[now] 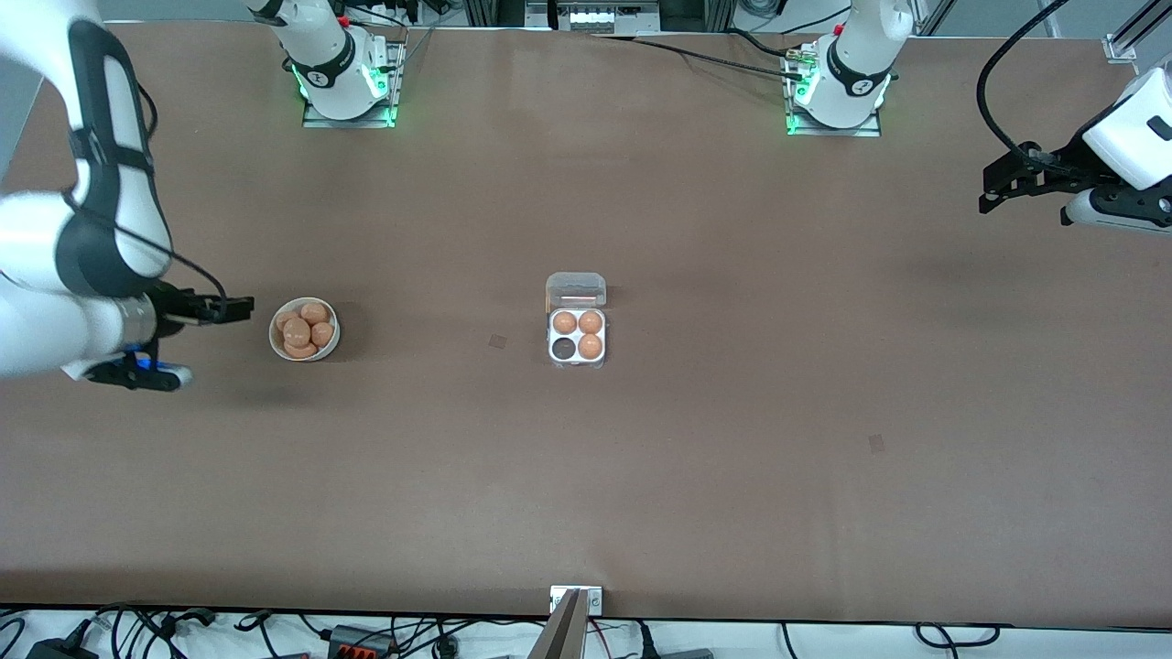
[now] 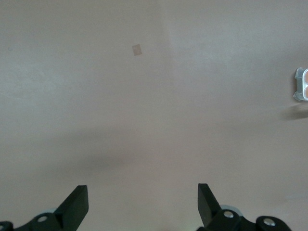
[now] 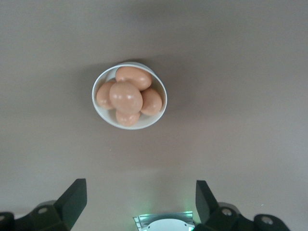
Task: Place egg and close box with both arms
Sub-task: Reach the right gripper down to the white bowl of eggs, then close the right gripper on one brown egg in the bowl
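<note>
The clear box (image 1: 577,337) lies in the middle of the table with its lid (image 1: 576,290) open. It holds three eggs, and one cell (image 1: 563,348) is empty. A white bowl (image 1: 275,340) toward the right arm's end holds several orange-brown eggs (image 1: 296,329). My right gripper (image 1: 240,309) is open and empty, in the air just beside the bowl. The right wrist view shows the bowl (image 3: 144,124) and its eggs (image 3: 126,97) ahead of the open gripper (image 3: 140,197). My left gripper (image 1: 993,188) is open and empty, high over the left arm's end of the table. The left wrist view shows only an edge of the box (image 2: 301,84) past the open gripper (image 2: 143,199).
Two small dark marks lie on the brown table, one (image 1: 497,341) between bowl and box and one (image 1: 876,443) nearer the front camera. The arms' green-lit bases (image 1: 348,91) (image 1: 833,101) stand along the table's edge farthest from the front camera.
</note>
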Controlling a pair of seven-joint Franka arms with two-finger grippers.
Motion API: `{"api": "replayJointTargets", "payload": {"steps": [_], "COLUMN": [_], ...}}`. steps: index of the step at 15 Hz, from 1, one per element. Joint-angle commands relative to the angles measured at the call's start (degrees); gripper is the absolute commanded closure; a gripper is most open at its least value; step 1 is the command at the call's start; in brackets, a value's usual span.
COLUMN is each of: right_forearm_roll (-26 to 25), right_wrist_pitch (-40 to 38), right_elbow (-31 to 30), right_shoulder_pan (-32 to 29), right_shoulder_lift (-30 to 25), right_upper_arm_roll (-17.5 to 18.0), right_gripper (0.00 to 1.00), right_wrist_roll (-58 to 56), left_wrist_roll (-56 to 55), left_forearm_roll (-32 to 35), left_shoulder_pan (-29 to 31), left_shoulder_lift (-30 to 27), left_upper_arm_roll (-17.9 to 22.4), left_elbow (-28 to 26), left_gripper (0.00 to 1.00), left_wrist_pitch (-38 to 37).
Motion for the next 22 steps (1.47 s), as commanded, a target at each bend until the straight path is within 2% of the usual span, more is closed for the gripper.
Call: {"api": "replayJointTargets", "payload": {"steps": [1, 8, 13, 22], "right_forearm_roll": [2.6, 3.5, 3.5, 3.6], "right_wrist_pitch": [-4.4, -2.5, 1.2, 0.2], "right_elbow": [8.4, 14.1, 14.5, 13.9], "right_shoulder_pan": [-0.7, -0.2, 0.3, 1.5], "right_shoulder_lift": [8.8, 18.0, 20.0, 20.9], "right_upper_arm_roll": [-0.2, 0.2, 0.3, 0.3], "right_gripper": [0.0, 0.0, 0.0, 0.0], "right_wrist_roll": [-0.6, -0.6, -0.6, -0.6], "left_wrist_roll": [-0.5, -0.5, -0.5, -0.5], "left_forearm_roll": [-0.3, -0.3, -0.3, -0.3], "left_shoulder_pan": [0.2, 0.1, 0.1, 0.1], "left_shoulder_lift": [1.0, 1.0, 1.0, 1.0], "left_upper_arm_roll": [-0.1, -0.3, -0.3, -0.3], "left_elbow": [2.2, 2.7, 2.8, 2.8], "left_gripper": [0.0, 0.0, 0.0, 0.0], "left_wrist_pitch": [-1.6, -1.6, -1.6, -1.8]}}
